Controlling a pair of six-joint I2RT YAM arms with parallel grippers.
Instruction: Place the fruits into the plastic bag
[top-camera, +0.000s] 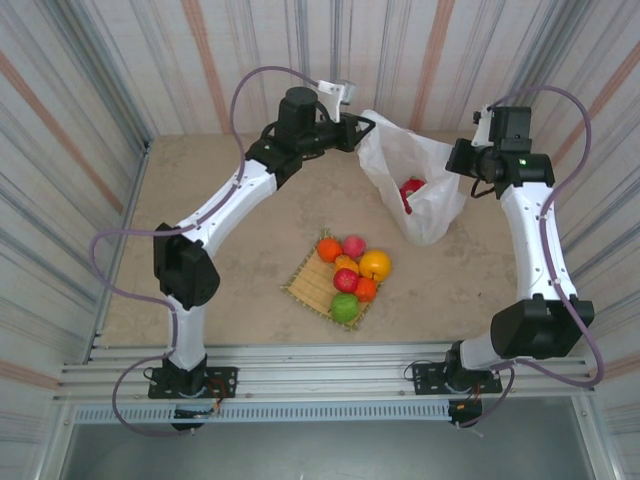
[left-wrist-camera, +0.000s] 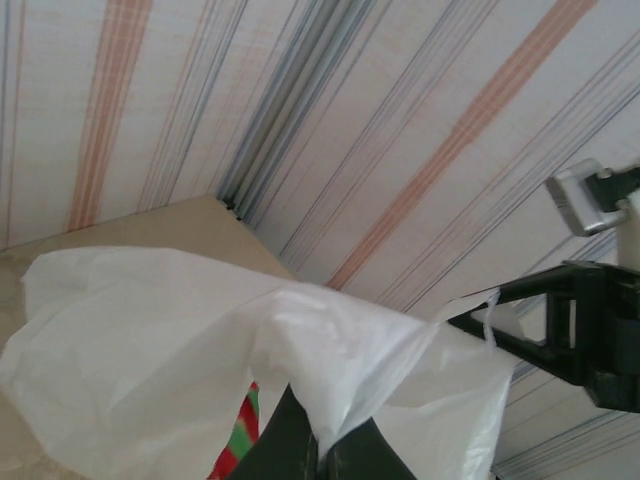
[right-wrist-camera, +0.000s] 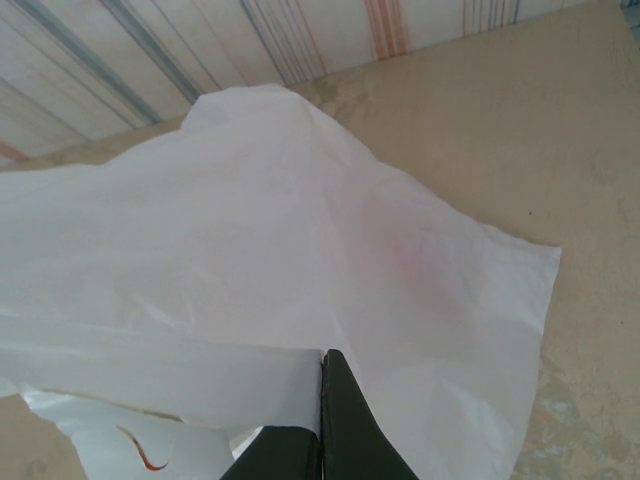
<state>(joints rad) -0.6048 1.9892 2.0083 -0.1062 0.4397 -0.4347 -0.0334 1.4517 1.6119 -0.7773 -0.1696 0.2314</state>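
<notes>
Thin translucent white plastic bag (top-camera: 430, 200), likely limp, light, slippery; my left gripper (left-wrist-camera: 318, 450) and right gripper (right-wrist-camera: 323, 400) pinch its rim.

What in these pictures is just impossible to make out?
1. Top view: how much the bag holds. A red print on it shows, and plastic hides the rest.
2. Left wrist view: a red-and-green print on the bag, cut off by the bottom edge and a bag fold.
3. Right wrist view: a pink smudge through the plastic, too blurred to name.
4. Top view: the mat, mostly covered by fruits.
</notes>
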